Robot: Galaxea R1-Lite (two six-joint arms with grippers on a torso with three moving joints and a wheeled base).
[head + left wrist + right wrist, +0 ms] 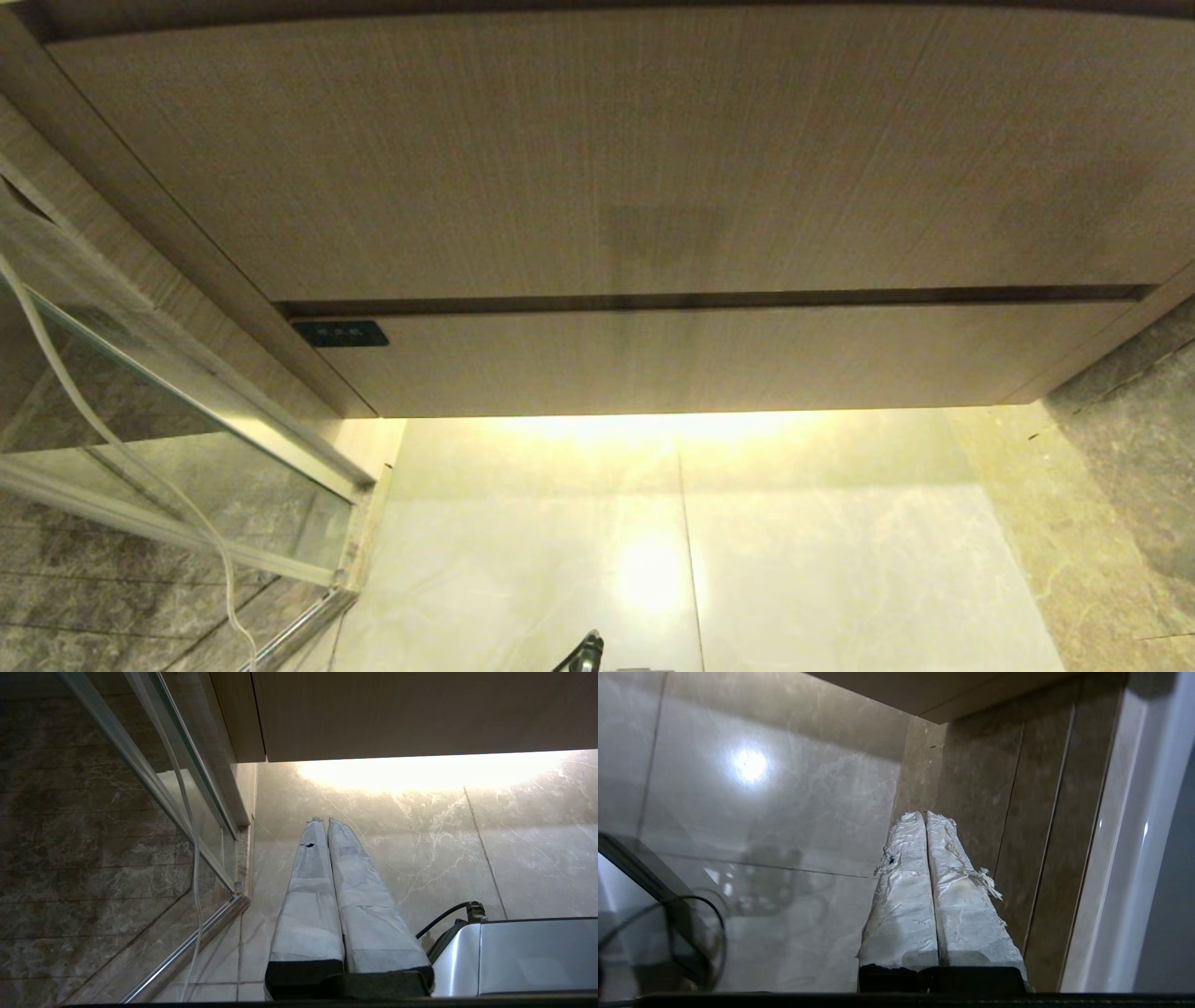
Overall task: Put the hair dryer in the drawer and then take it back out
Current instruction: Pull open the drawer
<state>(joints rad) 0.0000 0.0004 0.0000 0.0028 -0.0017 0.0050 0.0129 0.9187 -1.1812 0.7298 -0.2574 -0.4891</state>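
The drawer (709,359) is the wide, shallow beige wood-grain front low on the cabinet, closed, with a small dark label (340,333) at its left corner. The hair dryer is out of view. My left gripper (325,820) is shut with nothing in it and hangs low over the pale floor, below the cabinet's underside. My right gripper (925,813) is also shut and empty, its taped fingers pressed together, pointing at the floor near a dark marble wall. Neither gripper shows in the head view.
A taller wood-grain panel (597,149) sits above the drawer. A glass shower screen with a metal frame (187,448) and a hanging white cord (112,439) stand at the left. Dark marble wall (1130,439) closes the right. Glossy pale floor tiles (691,560) lie below the cabinet.
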